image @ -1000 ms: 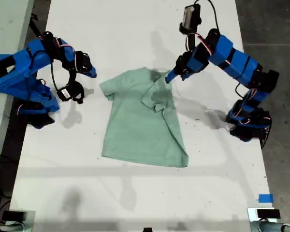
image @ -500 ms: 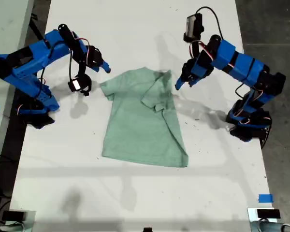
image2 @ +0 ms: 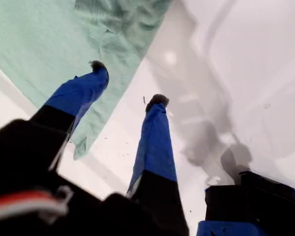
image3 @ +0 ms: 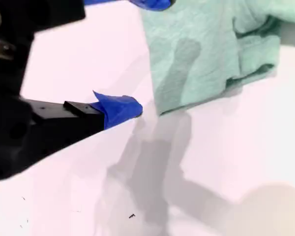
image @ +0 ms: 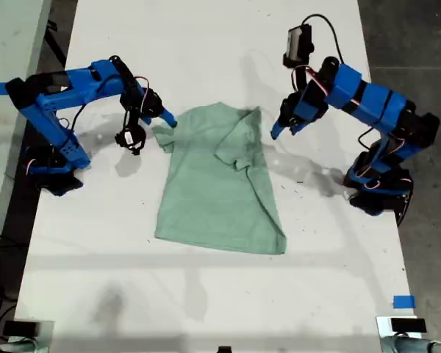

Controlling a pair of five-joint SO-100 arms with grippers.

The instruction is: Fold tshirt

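The pale mint-green tshirt [image: 213, 191] lies flat in the middle of the white table, with the sleeve on the exterior view's right folded in over the chest. My first gripper [image: 169, 121] [image2: 128, 82] is open at the sleeve on the exterior view's left. One finger [image2: 83, 91] is over the tshirt [image2: 39, 44] and the other over bare table. My second gripper [image: 278, 131] [image3: 142, 56] is open just off the tshirt's edge [image3: 201, 54] on the exterior view's right, holding nothing.
The arm bases stand at the table's sides in the exterior view, one at the left [image: 55, 165] and one at the right [image: 378, 191]. A blue tape mark [image: 403, 301] sits near the front right corner. Dark floor [image: 419, 51] lies past the right edge.
The first gripper has swung in from the exterior view's left and down to the sleeve. The second gripper has drawn back from the folded sleeve to just off the tshirt's edge.
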